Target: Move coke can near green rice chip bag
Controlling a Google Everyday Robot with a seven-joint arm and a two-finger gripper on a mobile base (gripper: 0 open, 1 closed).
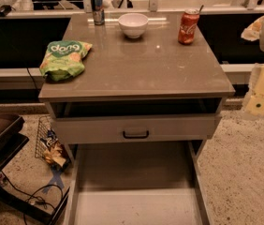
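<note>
My tool [259, 100] hangs off the desk's [136, 86] right edge, well short of anything — whether it is wide or narrow I cannot tell. The green rice chip bag [64, 57] lies front-left; the coke can [188, 27] stands upright, far back-right. A clipped approach could tip it — or a careless carry could knock the bowl [133, 25].

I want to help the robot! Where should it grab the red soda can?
Probably around the middle of the small red soda can, coming from the right: it stands upright and round, and the cream tool hangs beyond the right edge of the grey table.
</note>
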